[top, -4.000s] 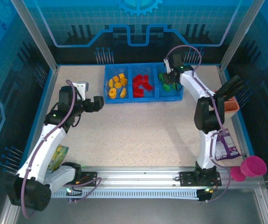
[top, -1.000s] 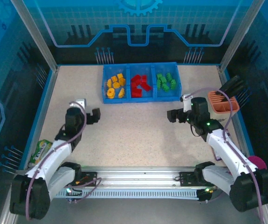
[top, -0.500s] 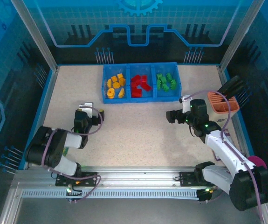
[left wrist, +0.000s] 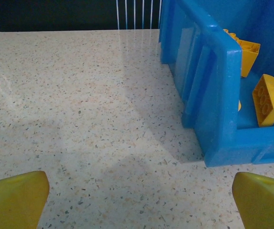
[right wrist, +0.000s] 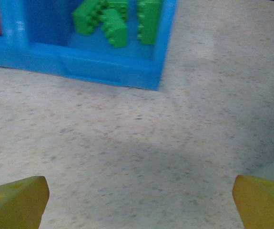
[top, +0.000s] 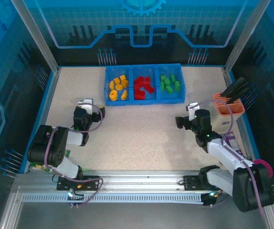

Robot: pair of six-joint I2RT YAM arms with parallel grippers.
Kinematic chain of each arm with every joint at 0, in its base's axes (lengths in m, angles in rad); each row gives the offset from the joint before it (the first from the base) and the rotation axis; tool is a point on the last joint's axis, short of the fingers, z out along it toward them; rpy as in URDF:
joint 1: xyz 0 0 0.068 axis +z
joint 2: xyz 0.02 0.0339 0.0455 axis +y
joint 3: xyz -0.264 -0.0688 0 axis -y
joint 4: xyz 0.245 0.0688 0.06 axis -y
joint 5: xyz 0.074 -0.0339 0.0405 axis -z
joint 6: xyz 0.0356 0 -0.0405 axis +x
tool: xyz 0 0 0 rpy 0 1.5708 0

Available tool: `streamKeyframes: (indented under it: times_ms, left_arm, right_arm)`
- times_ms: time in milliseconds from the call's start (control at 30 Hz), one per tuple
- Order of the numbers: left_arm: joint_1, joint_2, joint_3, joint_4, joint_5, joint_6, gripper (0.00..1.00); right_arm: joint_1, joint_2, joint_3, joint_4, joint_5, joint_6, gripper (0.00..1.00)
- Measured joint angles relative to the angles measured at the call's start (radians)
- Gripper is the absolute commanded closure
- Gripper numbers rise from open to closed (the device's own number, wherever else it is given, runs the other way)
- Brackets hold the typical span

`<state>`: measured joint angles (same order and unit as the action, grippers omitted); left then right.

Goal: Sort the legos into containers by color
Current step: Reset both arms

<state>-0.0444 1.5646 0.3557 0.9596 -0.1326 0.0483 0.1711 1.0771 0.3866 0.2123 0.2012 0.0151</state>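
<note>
Speckled beige table, glossy, inside blue-walled enclosure; moulded blue plastic tray at upper centre holds studded legos; left gripper and right gripper both spread wide, empty

Legos inside tray; tray at table rear.

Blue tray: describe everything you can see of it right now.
The blue tray is a low rectangular bin of glossy moulded plastic, divided into three oblong compartments side by side. It sits flat on the speckled table near the far edge, one long side facing the near edge. The left compartment holds yellow bricks, the middle red bricks, the right green bricks. Only the table and bricks touch it.
</note>
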Motion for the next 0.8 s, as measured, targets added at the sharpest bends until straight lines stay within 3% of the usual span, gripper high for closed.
streamKeyframes:
  times_ms: [167,467,800]
  left_arm:
    - [0.006,0.000,0.003,-0.019,0.003,-0.014,0.01]
    - [0.010,0.000,0.003,-0.035,0.010,-0.023,0.01]
    - [0.010,0.000,0.009,-0.038,0.011,-0.023,0.01]
  right_arm:
    - [-0.095,0.104,-0.078,0.260,-0.037,0.000,0.00]
    - [-0.101,0.449,-0.078,0.699,-0.113,-0.015,0.00]
    - [-0.116,0.461,0.002,0.686,-0.166,-0.031,0.00]
